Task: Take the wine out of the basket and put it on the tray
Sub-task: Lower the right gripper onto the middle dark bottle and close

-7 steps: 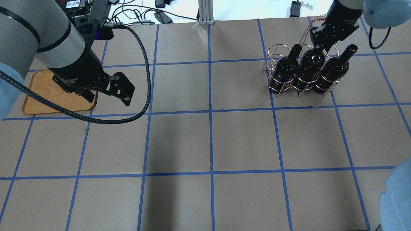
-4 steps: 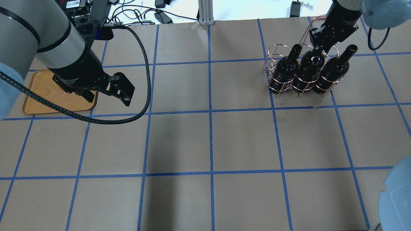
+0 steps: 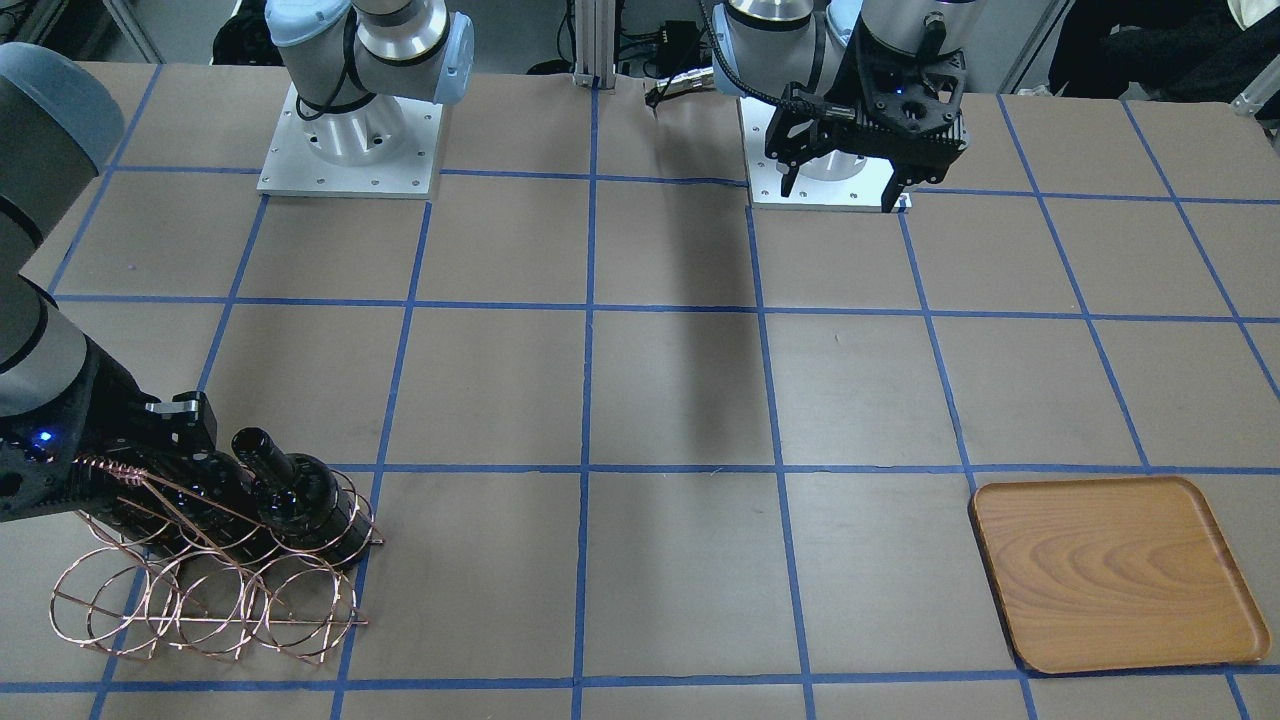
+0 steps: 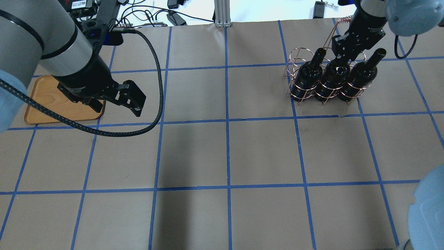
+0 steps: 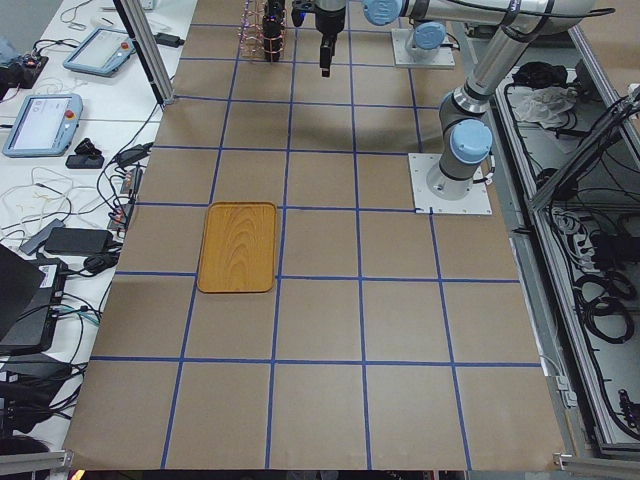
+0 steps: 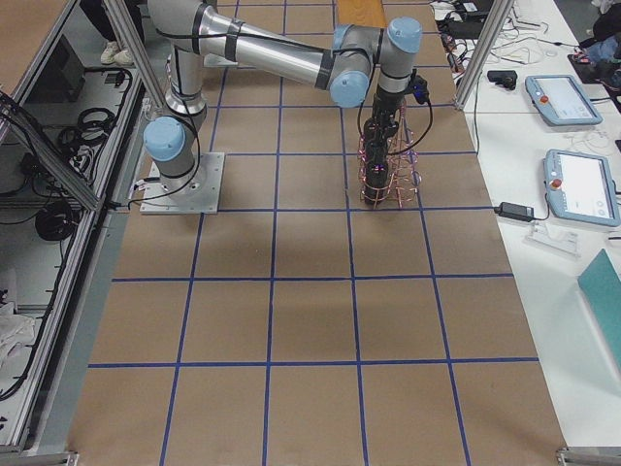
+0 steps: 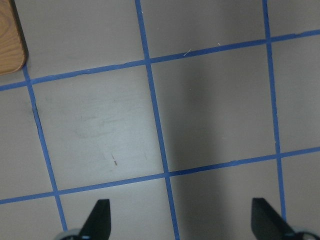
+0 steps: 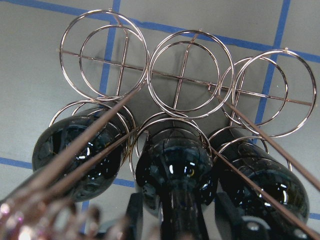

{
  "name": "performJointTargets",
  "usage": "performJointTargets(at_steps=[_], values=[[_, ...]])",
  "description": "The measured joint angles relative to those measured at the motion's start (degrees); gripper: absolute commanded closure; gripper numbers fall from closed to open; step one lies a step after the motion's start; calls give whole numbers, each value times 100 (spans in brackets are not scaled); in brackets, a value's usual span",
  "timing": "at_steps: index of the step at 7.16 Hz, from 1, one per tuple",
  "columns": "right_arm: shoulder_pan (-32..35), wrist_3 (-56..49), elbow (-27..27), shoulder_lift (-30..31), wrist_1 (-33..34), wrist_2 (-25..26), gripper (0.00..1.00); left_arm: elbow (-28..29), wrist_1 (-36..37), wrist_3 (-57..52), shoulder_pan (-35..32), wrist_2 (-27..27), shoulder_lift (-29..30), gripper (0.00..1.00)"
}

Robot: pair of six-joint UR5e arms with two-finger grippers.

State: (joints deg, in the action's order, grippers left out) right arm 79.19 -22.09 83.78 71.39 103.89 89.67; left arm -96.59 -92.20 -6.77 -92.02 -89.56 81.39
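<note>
right fingers [image 8: 136, 215] sit low over the copper-coloured wire hoop basket [image 8: 183, 75], one on each side of the long neck of the middle glossy near-black glass wine bottle [image 8: 172, 165]. wrist view shows a thin gap on each side, so spread around the neck, not clamped. that bottle stands in its hoop directly under the fingers, with one alike dark bottle [image 8: 75, 150] just beside it on one side and another alike dark bottle [image 8: 260, 182] on the other, same row. left fingers [image 7: 100, 222] are spread wide, only the brown paper surface with blue tape grid [image 4: 225, 156] showing between them. the flat light-brown wooden tray [image 3: 1110, 570] lies near the left fingers, well apart from the right fingers and the bottle.
</note>
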Motion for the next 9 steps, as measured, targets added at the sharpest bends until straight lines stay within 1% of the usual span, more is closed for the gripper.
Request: performJointTargets(at_steps=[3,6,8,9], values=[[0,37,10,-20,166,-6,34,-1,0,0,0,0,0,0],[0,55,15,-22,-15,13,35,-1,0,0,0,0,-6,0],[0,61,19,-14,-166,21,44,-1,0,0,0,0,-9,0],[0,63,20,-12,-187,25,46,-1,0,0,0,0,-9,0]])
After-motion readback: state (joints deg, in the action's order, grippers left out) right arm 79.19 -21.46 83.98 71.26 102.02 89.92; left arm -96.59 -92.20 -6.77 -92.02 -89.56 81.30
